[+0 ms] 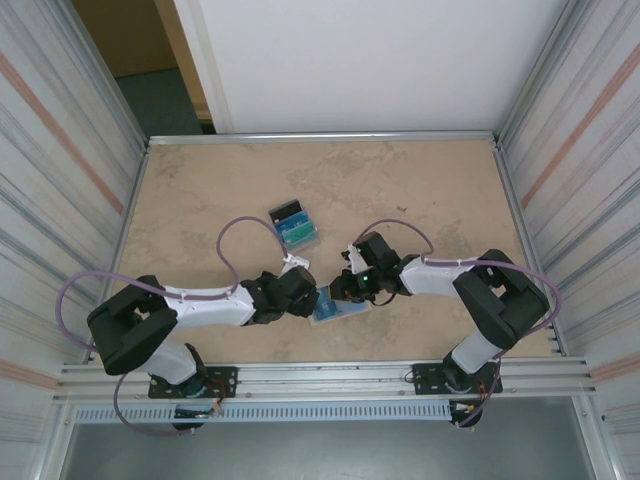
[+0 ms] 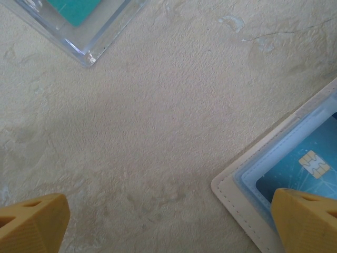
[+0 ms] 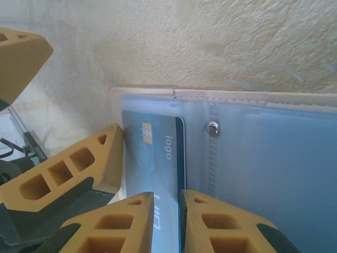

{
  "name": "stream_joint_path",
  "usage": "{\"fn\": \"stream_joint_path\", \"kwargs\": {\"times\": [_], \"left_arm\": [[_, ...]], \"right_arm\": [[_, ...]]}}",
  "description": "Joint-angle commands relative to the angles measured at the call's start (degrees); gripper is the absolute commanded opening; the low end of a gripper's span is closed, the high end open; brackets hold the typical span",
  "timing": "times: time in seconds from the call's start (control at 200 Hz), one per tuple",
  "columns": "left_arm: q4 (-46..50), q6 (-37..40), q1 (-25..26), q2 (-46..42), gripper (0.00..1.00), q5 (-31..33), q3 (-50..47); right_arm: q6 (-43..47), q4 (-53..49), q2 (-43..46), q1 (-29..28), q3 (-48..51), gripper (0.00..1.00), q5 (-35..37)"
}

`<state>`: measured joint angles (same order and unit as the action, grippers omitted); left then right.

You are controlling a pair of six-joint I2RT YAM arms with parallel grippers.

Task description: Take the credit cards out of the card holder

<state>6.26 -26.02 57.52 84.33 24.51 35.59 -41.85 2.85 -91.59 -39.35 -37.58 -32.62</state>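
step: draw blue credit card [image 3: 158, 153] out | right gripper [image 3: 181, 216] narrow, at card's edge | left gripper [image 2: 168, 226] wide, over card holder [image 1: 340, 308] corner, table's [image 1: 200, 200] 6 o'clock | advice: pull flat toward 3 o'clock, slowly, holder pinned

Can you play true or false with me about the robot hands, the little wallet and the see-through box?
1. The left hand is wide open. True.
2. The card holder is folded shut. False: it lies open on the table, with its pale blue inside facing up.
3. The right hand is pinching the blue card that sits in the card holder. False: its fingers are apart at the card's edge.
4. The clear tray has a red card in it. False: the card showing in it is a teal card.
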Motion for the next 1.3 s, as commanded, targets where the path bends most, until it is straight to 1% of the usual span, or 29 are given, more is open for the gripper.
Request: {"fn": "stream_joint_path", "kwargs": {"times": [0.0,0.261,0.621,0.817,0.987,1.173,1.293], "left_arm": [[4.36,-0.78,0.32,1.2,0.99,1.19,0.44],[4.72,-0.88,0.4,1.01,0.99,1.41,0.38],[5.3,-0.87,0.4,1.1,0.99,1.6,0.57],[5.54,-0.87,0.41,1.28,0.99,1.68,0.78],[5.77,-0.96,0.45,1.27,0.99,1.62,0.76],[6.02,-0.87,0.54,1.27,0.99,1.6,0.92],[6.13,-0.87,0.49,1.35,0.99,1.58,1.14]], "right_arm": [[-0.84,0.0,-0.9,0.4,0.68,0.2,0.45],[-0.9,0.13,-0.81,0.6,0.98,0.22,0.4],[-2.27,3.72,-2.03,1.36,2.16,0.21,-2.68],[-2.61,4.06,-2.71,1.8,2.47,0.2,-2.69],[-3.83,6.69,-2.82,2.04,3.03,0.19,-4.64],[-6.78,13.03,-2.88,3.45,4.92,0.13,-8.92],[-6.89,13.71,-2.87,3.84,5.24,0.11,-9.63]]}}
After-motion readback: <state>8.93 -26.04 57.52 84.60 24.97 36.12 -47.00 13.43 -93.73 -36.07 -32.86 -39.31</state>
